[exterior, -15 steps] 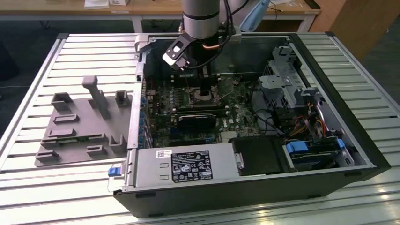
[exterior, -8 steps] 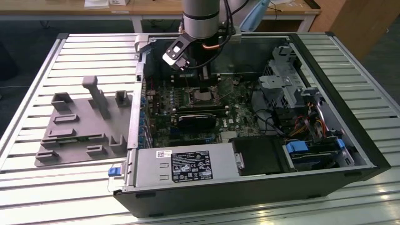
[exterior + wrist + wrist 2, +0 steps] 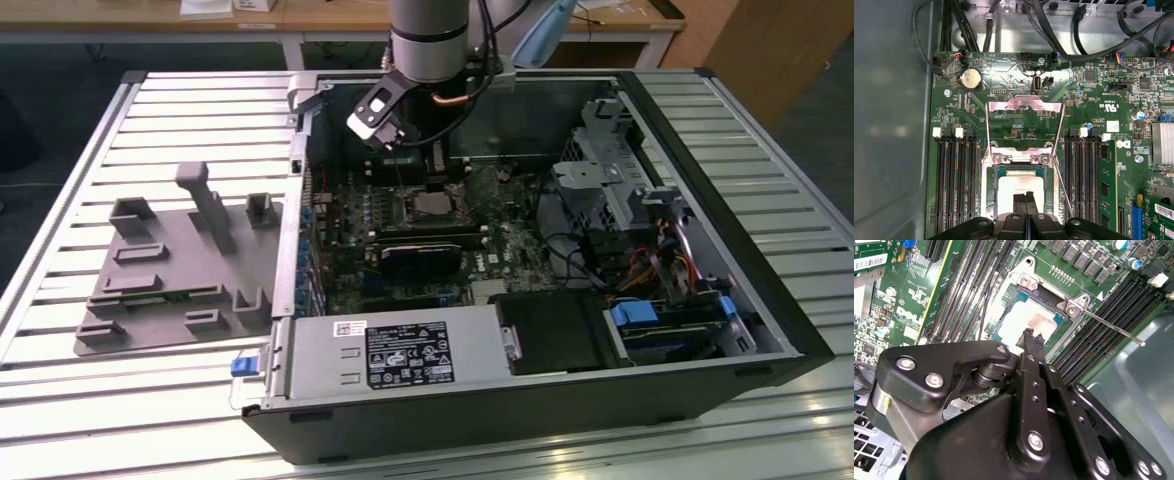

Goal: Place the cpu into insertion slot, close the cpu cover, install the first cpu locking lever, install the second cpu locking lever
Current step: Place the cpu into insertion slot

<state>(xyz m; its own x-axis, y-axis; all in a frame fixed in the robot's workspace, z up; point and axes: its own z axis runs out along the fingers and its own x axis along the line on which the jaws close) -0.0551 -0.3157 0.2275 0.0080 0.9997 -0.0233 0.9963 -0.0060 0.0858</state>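
From my console I see a slatted table (image 3: 160, 110) carrying an open computer case (image 3: 534, 410), with a grey fixture (image 3: 174, 290) lying near the table's edge on the exterior view's left. The arm (image 3: 430, 40) reaches down into the case near its far wall. The green motherboard (image 3: 1019, 85) covers the case floor, and long black memory slots (image 3: 954, 185) run on both sides of the insertion slot (image 3: 988, 190), which sits toward the board's far edge.

The cpu cover (image 3: 1024, 104) stands tilted up from its hinge at one edge of the slot, not yet closed. The cpu (image 3: 1021, 181) lies flat inside the slot, its silver top facing up.

In both wrist views the gripper (image 3: 1025, 196) has its two fingers pressed together with nothing between them. The tips hang over the cpu's middle, and I cannot tell whether they touch it. A thin locking lever (image 3: 1114, 329) sticks out unlatched from the slot's corner.
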